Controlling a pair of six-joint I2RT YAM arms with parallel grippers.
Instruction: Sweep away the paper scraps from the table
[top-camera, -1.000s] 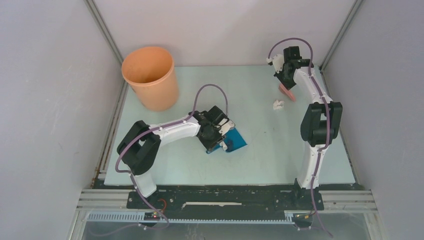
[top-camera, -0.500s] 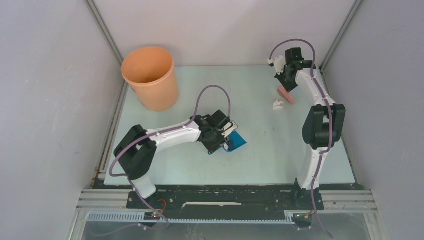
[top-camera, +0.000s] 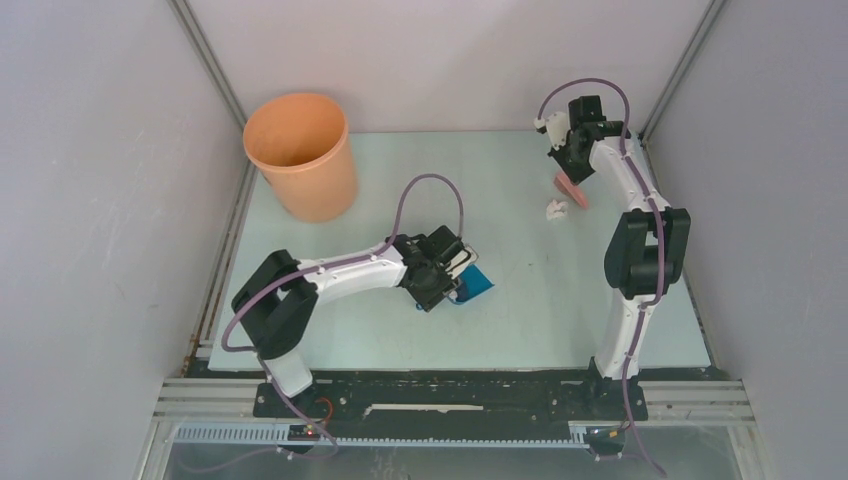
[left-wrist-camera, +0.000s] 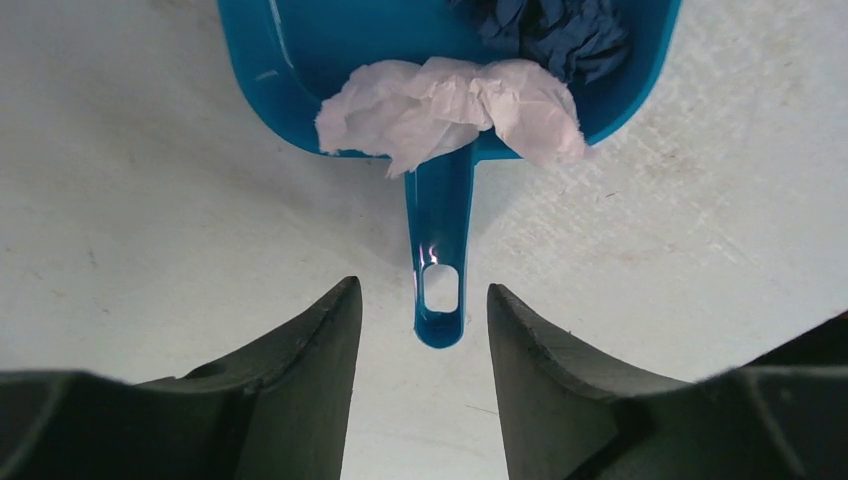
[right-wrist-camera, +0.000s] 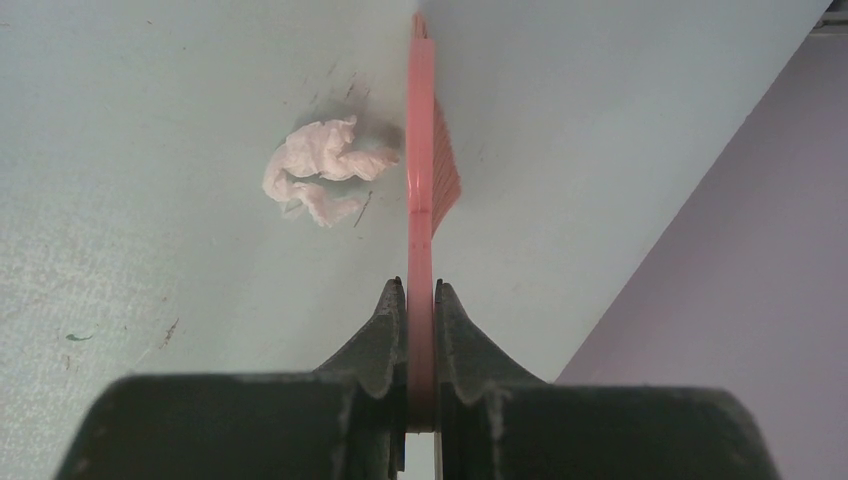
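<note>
Jaws on the left arm (top-camera: 350, 270) stand apart, one on either side of the handle tip of the blue dustpan (left-wrist-camera: 290, 60), not gripping it. The pan lies near the middle of the table (top-camera: 540, 300) and holds a crumpled white scrap (left-wrist-camera: 450, 105) and a dark blue scrap (left-wrist-camera: 555, 30). Jaws on the right arm (top-camera: 622, 178) are clamped on the pink brush (right-wrist-camera: 421, 200), which stands just beside a pale scrap (right-wrist-camera: 320, 170) on the table near its far right corner.
</note>
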